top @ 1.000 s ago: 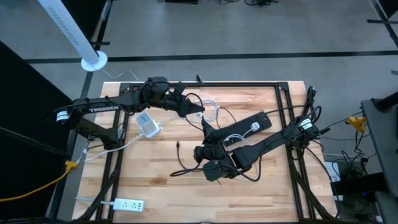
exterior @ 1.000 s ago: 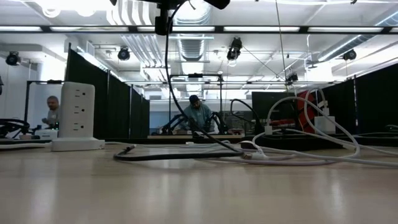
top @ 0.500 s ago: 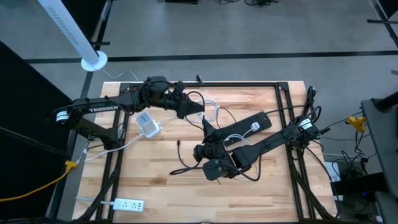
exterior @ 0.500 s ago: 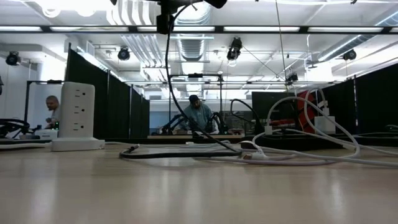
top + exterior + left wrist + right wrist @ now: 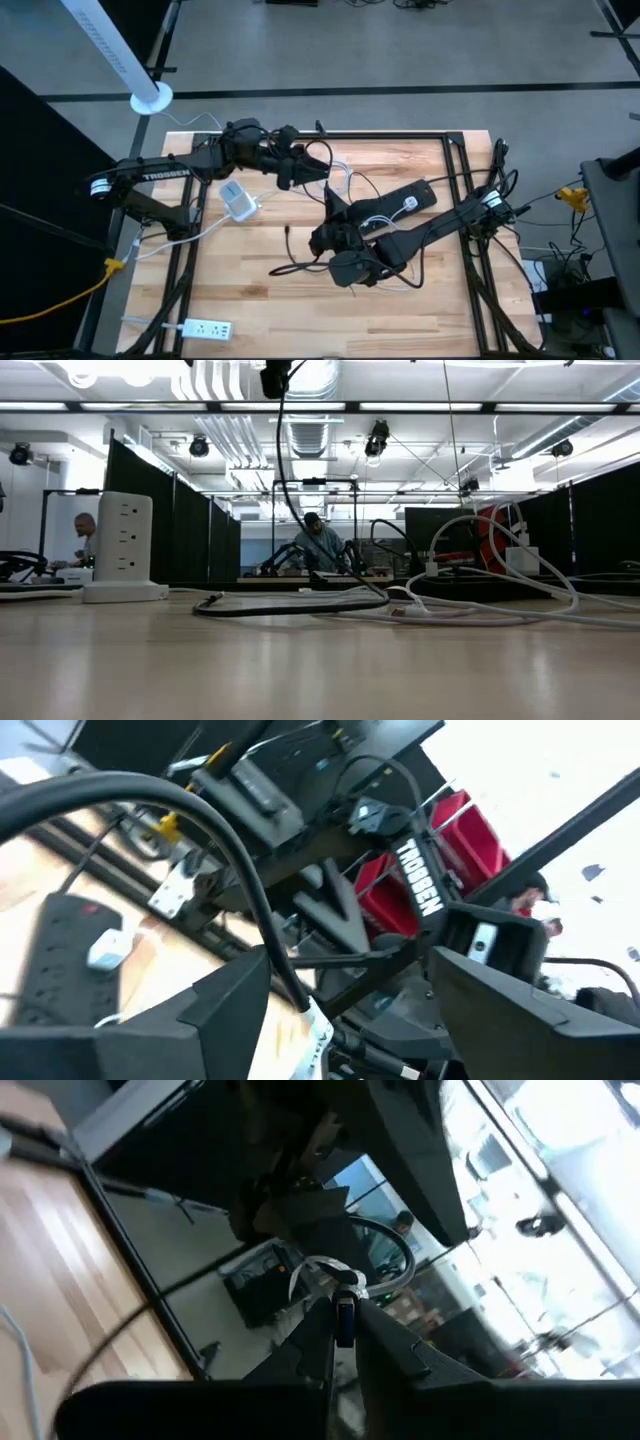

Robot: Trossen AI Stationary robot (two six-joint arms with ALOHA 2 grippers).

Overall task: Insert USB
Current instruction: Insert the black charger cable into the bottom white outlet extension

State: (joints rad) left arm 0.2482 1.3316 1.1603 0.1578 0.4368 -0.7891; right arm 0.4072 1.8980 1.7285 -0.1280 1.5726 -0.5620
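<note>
Over the table from above, we see the left gripper [image 5: 303, 168] near the far edge of the wooden table [image 5: 240, 290], a tangle of black cable [image 5: 292, 266] trailing below it. The right gripper [image 5: 328, 232] sits mid-table, just beside the near end of the black power strip [image 5: 392, 210], which has a white plug [image 5: 410, 203] in it. A white power cube [image 5: 238, 200] stands to the left, and a white power strip [image 5: 205, 328] lies at the near left corner.

Down at table level, the power cube [image 5: 122, 548] stands upright on the left. Black cable [image 5: 283, 470] drops from above and runs along the wood, with white cables [image 5: 490, 612] looping on the right. Two people [image 5: 320, 545] show far behind.

Now the left wrist camera: the left gripper [image 5: 360, 960] is spread wide, its fingers [image 5: 225, 1015] well apart. Black cable [image 5: 240, 870] passes between them, and nothing is clamped. Beyond, we see the black power strip [image 5: 40, 955] and the right arm [image 5: 415, 875].

Over to the right wrist camera: the right gripper [image 5: 341, 1325] is pinched tight on the USB plug [image 5: 344, 1312]. It's a small dark stub standing up between the fingertips, with a white collar [image 5: 346, 1277] above it and a black cable curling away. It's held in the air, off the wood. Its metal end we cannot make out.
</note>
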